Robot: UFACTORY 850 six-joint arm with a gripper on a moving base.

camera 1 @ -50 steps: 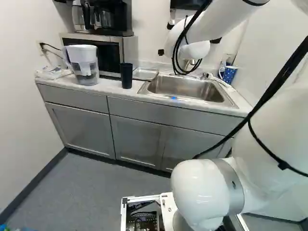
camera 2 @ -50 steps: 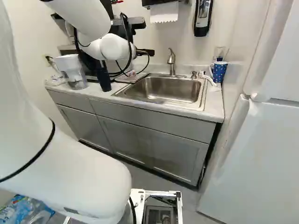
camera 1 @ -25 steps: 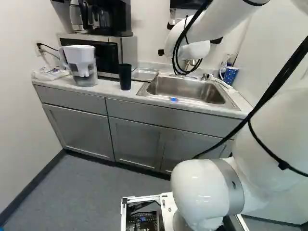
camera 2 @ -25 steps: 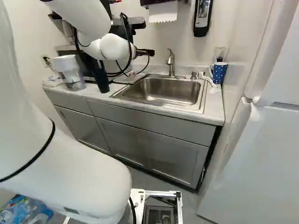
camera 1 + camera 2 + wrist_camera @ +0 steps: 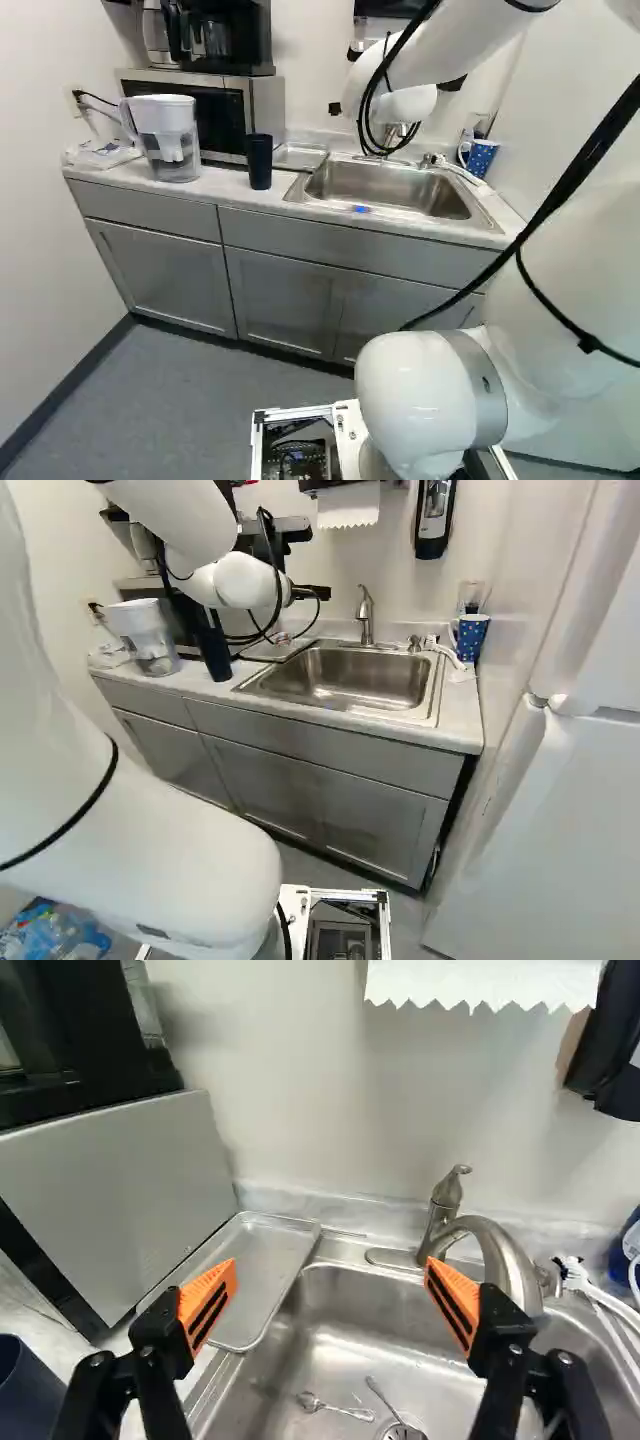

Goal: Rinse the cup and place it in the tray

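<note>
Farthest left of the sink (image 5: 350, 670), a clear plastic package (image 5: 98, 154) lies on the countertop (image 5: 225, 186). Next, nearer the sink, stands the water filter pitcher (image 5: 168, 128) with its white top. The microwave (image 5: 268, 108) sits behind the pitcher, left of the sink, with the coffee maker (image 5: 240, 35) on it. Then comes the dark cup (image 5: 259, 160), upright on the countertop just left of the sink and apart from the fingers. The shallow metal tray (image 5: 265, 1265) lies along the sink's left side, beside the microwave.

The gripper (image 5: 312, 592) is at the end of the arm (image 5: 240, 582), on the sink's side of the dark cup. In the wrist view its two fingers are spread wide, with nothing held between their orange pads (image 5: 207, 1300).

Inside the sink lie a spoon (image 5: 335, 1408) and a second utensil (image 5: 383, 1396) reaching to the drain. The faucet (image 5: 366, 618) rises from the sink's back edge; above it on the wall hang a paper towel (image 5: 348, 508) and, further right, a wall-mounted dispenser (image 5: 433, 518). Right of the sink stands the blue mug (image 5: 470, 638) with white dots, a clear glass (image 5: 470, 592) behind it. Farthest right of the sink is the white refrigerator (image 5: 560, 810).
</note>
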